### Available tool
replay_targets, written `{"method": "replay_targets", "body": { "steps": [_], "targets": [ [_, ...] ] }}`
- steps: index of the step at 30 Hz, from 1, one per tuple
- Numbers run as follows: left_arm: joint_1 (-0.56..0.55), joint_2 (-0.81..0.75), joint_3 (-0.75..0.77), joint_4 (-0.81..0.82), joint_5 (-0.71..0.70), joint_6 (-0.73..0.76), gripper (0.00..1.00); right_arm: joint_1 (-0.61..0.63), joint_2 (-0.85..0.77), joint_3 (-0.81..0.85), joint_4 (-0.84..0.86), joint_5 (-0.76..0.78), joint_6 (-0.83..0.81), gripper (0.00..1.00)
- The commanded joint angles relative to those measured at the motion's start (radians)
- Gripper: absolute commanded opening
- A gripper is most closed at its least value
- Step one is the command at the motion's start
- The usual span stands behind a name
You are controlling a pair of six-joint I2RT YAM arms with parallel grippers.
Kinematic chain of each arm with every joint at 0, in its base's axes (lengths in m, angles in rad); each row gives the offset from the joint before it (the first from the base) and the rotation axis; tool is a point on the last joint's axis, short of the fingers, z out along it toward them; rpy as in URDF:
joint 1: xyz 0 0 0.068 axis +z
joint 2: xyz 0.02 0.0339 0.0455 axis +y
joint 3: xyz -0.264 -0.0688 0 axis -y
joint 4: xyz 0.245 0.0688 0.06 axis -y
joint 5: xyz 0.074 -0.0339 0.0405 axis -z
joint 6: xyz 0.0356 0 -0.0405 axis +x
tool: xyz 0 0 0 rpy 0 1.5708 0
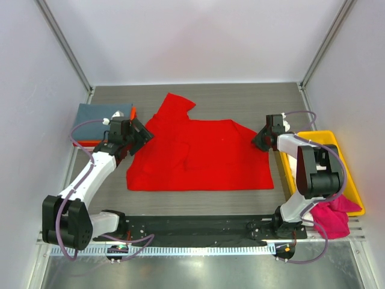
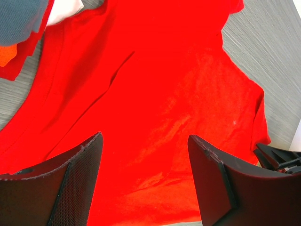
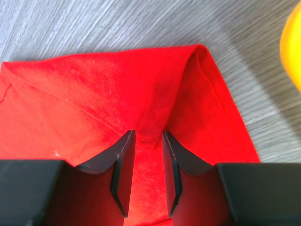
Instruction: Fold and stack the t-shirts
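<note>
A bright red t-shirt (image 1: 198, 156) lies spread flat in the middle of the table. My left gripper (image 1: 139, 135) hovers open over its left side, jaws wide apart above the cloth (image 2: 155, 94) and holding nothing (image 2: 145, 141). My right gripper (image 1: 260, 141) is at the shirt's right sleeve, its jaws nearly together and still closing over the red cloth (image 3: 94, 89), with nothing pinched yet. A folded slate grey-blue shirt (image 1: 99, 114) lies at the far left on top of an orange one (image 1: 133, 112). A magenta pink shirt (image 1: 332, 217) lies crumpled at the tray's near end.
The yellow plastic tray (image 1: 352, 180) stands along the right side, close to my right arm; its edge shows in the right wrist view (image 3: 291, 47). A bit of white cloth (image 2: 63, 12) shows by the folded stack. Frame posts and white walls enclose the table.
</note>
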Motion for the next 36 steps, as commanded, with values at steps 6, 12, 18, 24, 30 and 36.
{"method": "replay_targets", "body": {
  "steps": [6,12,18,24,30,36],
  "targets": [
    [0.004,-0.008,0.021,0.041,-0.031,0.012,0.73,-0.001,0.036,0.061,0.04,-0.001,0.012,0.33],
    [0.004,0.0,0.024,0.046,-0.036,0.009,0.73,-0.001,0.042,0.084,0.043,-0.001,0.017,0.12],
    [0.004,0.041,0.044,0.067,-0.073,0.012,0.73,-0.003,0.018,0.094,0.046,0.005,0.026,0.01],
    [0.005,0.213,0.182,0.13,-0.109,0.02,0.76,-0.012,-0.007,0.107,0.043,-0.062,0.036,0.01],
    [0.011,0.605,0.568,0.058,-0.087,0.136,0.75,-0.018,-0.011,0.104,0.037,-0.117,0.038,0.01],
    [0.018,0.989,1.053,-0.057,-0.027,0.214,0.72,-0.018,-0.004,0.101,0.04,-0.139,0.03,0.01]
  ]
}}
